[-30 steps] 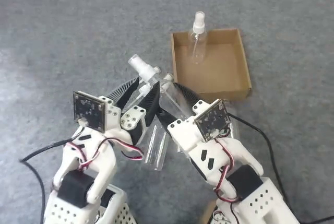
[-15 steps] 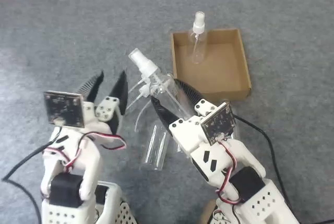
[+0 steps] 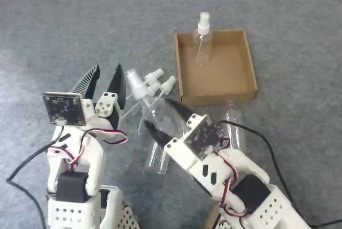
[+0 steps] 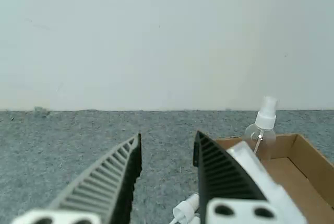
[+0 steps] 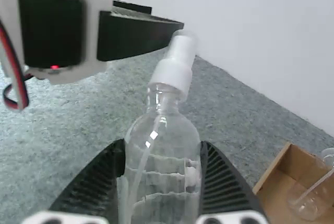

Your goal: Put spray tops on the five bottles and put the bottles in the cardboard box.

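The held bottle (image 5: 162, 153), clear plastic with a white spray top (image 5: 175, 65) sitting on its neck, is clamped around its body between the 2 black fingers of the right gripper (image 3: 166, 122), and it tilts up and away from that gripper, cap end farthest from the wrist. Just past the cap, on the side away from the cardboard box (image 3: 243, 79), the left gripper (image 3: 107, 71) hangs with its fingers spread apart and nothing between them, close to the cap but not touching it. Beyond the right gripper's fingertips, between the held bottle and the box, a small cluster of loose spray tops (image 3: 156, 75) lies on the grey carpet (image 3: 53, 37). Beneath the right gripper's fingers, bare bottles (image 3: 159, 157) lie flat on the carpet; how many cannot be told. On the right gripper's outer side, next to its wrist, a lone bottle (image 3: 235, 130) lies with its neck toward the box's near wall. The box sits farther out ahead of the right gripper, open side up, and 1 standing spray bottle (image 3: 202, 39) with its top on is upright inside, against the far wall.
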You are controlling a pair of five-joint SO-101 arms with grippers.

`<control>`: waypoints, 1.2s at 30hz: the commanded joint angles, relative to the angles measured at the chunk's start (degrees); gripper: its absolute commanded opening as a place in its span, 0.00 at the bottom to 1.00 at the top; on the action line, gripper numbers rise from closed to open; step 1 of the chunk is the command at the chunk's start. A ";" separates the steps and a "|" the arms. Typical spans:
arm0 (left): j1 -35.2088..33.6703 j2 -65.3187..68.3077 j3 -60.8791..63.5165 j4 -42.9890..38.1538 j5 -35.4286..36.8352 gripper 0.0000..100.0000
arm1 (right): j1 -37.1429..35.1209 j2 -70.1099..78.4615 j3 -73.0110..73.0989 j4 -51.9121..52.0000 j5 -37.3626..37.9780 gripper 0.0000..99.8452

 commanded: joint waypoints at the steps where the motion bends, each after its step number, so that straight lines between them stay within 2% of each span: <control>1: 0.62 -0.18 -0.22 -1.23 0.18 0.15 | -1.10 -1.10 -3.69 0.31 1.41 0.01; 8: 0.18 -0.62 -0.75 0.53 0.18 0.15 | 0.57 -0.75 -3.52 -1.27 1.49 0.01; 15: 0.35 -0.35 -2.15 4.13 -0.09 0.15 | 12.53 0.40 -5.71 -6.55 1.05 0.01; 18: 0.62 -0.53 -0.75 4.13 -0.18 0.15 | 15.96 6.29 -10.90 -6.37 0.26 0.01; 21: 0.00 -0.62 -0.66 4.75 -0.53 0.15 | 16.31 14.29 -15.47 -6.81 -1.32 0.01; 23: 0.09 -0.62 -0.66 7.91 -2.46 0.16 | 16.04 20.00 -18.81 -7.43 -1.76 0.01; 29: 8.62 -0.70 -0.66 14.24 -5.71 0.17 | 15.43 37.49 -29.36 -10.95 -1.76 0.01; 33: 14.68 -0.70 -0.66 16.88 -5.71 0.28 | 14.11 46.64 -36.22 -10.51 -1.76 0.01; 36: 15.91 -0.70 -0.66 17.49 -5.45 0.33 | 14.02 50.24 -39.21 -8.75 -1.76 0.01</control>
